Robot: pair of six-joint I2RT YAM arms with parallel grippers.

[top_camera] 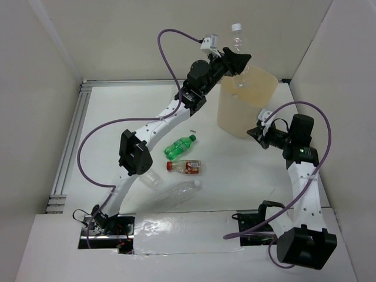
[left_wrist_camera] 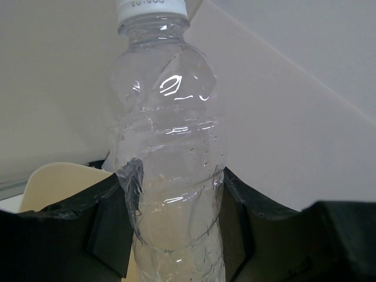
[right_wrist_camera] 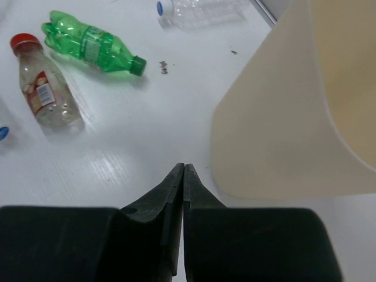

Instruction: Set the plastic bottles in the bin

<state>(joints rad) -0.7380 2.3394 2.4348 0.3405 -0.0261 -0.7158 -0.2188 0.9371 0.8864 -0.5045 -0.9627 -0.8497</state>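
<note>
Left gripper (top_camera: pixel 235 60): clamped on the white-cap bottle (top_camera: pixel 237 36); dark fingers (left_wrist_camera: pixel 108 229) press its mid body from both sides.
White-cap bottle: clear, upright, cap up; held in the air over the 11 o'clock part of the bin's rim (beige shows behind it in the left wrist view).
Bin (top_camera: pixel 235 114): stands on the table (top_camera: pixel 117 111) at 2 o'clock from the centre; mouth open upward.
Right gripper (top_camera: pixel 252 133): fingers pressed together with nothing between them; well above the table, near the bin's wall at 5 o'clock of it, apart from it.
Green bottle (top_camera: pixel 179 147): lies on its side near the centre; cap towards 2 o'clock.
Red-cap bottle (top_camera: pixel 185 167): lies just beside the green one at its 6 o'clock; cap towards 9 o'clock.
Big clear bottle (top_camera: pixel 179 192): lies at 6 o'clock of the red-cap one.
Small clear bottle (top_camera: pixel 151 178): at 8 o'clock of the red-cap one; partly under the left arm.
Blue-cap bottle (right_wrist_camera: pixel 200 9): clear, lying at the top edge of the right wrist view, beyond the green one.
</note>
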